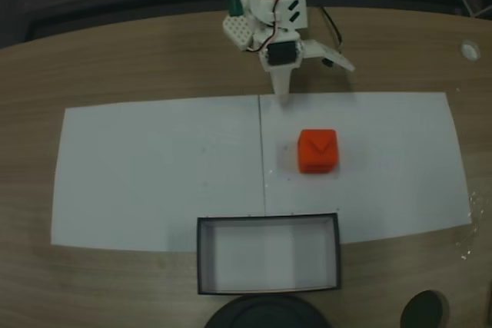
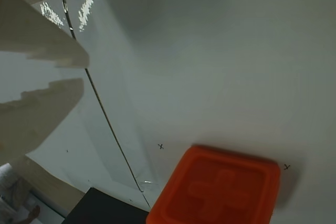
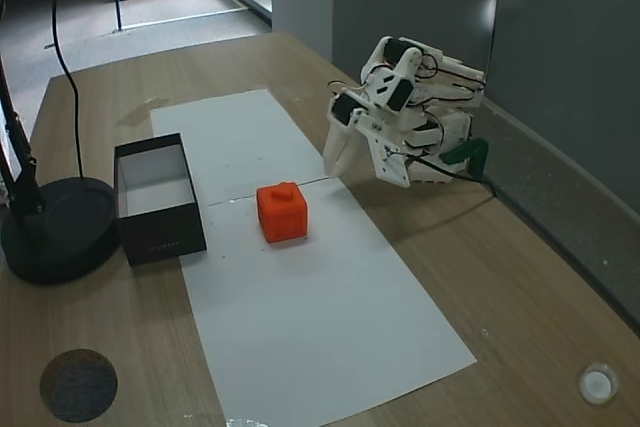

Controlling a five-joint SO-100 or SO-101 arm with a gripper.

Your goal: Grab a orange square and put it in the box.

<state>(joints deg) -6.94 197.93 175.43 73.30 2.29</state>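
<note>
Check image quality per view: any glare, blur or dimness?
Wrist view: glare streaks on the white paper sheet, the white gripper finger soft-focused up close. A fixed view from above: dim, though the small orange-red cube stays clear. A fixed side view: evenly lit, sharp.

A bright orange-red cube (image 1: 317, 150) sits on white paper sheets (image 1: 154, 174) over a brown woodgrain table (image 1: 115, 59); the black-walled, white-floored box (image 1: 269, 254) lies near.

The wrist view's bottom edge crops the orange square (image 2: 220, 190); the box (image 2: 105, 208) shows one dark corner.
</note>
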